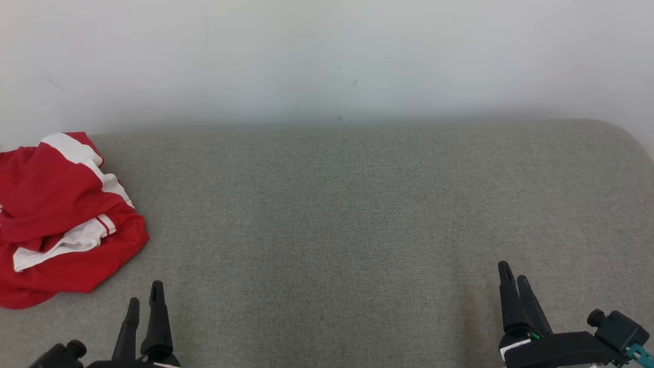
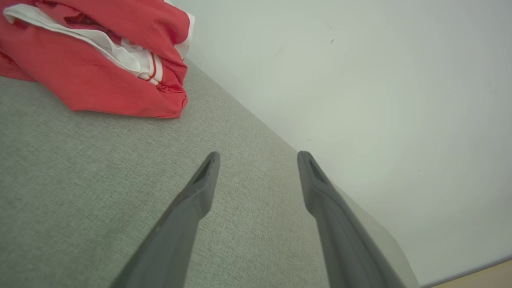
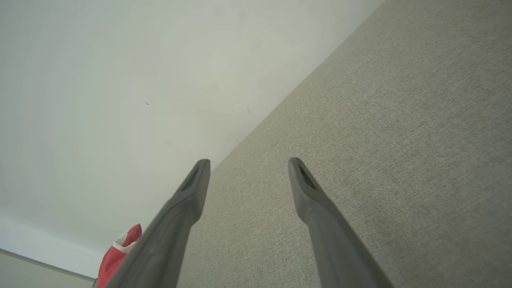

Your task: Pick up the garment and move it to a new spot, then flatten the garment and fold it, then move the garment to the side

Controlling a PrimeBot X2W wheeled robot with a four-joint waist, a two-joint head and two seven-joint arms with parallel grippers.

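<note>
A crumpled red garment [image 1: 61, 220] with white stripes lies bunched at the far left of the grey fabric surface [image 1: 337, 214]. The left wrist view has the garment [image 2: 100, 60] at its upper left, well beyond the fingertips. A small red and white part of the garment [image 3: 118, 252] peeks out at the lower left of the right wrist view. My left gripper [image 1: 144, 294] hovers open near the front edge, just right of the garment and apart from it. At the lower right, my right gripper [image 1: 513, 273] is open too, with nothing between its fingers.
A plain pale wall [image 1: 327, 56] rises directly behind the grey surface along its whole back edge. The surface's back right corner [image 1: 626, 135] is rounded. Grey fabric stretches between the two grippers.
</note>
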